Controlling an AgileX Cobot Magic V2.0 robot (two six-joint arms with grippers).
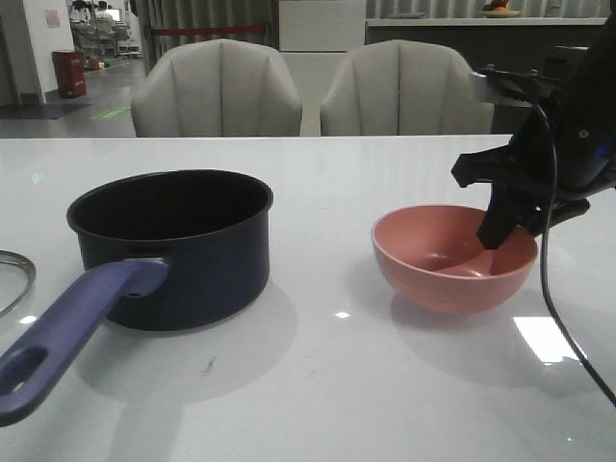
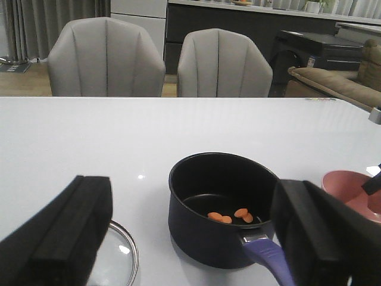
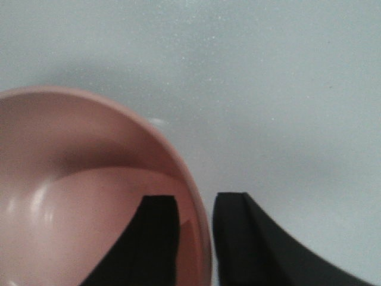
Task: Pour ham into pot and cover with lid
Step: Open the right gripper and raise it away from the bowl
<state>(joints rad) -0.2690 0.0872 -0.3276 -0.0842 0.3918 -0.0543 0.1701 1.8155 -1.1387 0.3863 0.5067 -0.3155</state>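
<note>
The dark navy pot [image 1: 173,245] stands on the white table at the left, its purplish-blue handle [image 1: 67,332] pointing to the front. In the left wrist view the pot [image 2: 196,205] holds a few orange ham chunks [image 2: 229,216]. The glass lid [image 2: 126,253] lies flat to the left of the pot; only its rim [image 1: 14,279] shows in the front view, and its knob is hidden. My left gripper [image 2: 190,196] is open wide and empty, short of the pot. My right gripper [image 3: 195,208] straddles the rim of the empty pink bowl [image 1: 452,260], jaws slightly apart from it.
The pink bowl [image 3: 71,179] stands upright on the table to the right of the pot, and it also shows in the left wrist view [image 2: 351,185]. Two grey chairs [image 1: 217,91] stand behind the table's far edge. A black cable [image 1: 547,279] hangs from my right arm.
</note>
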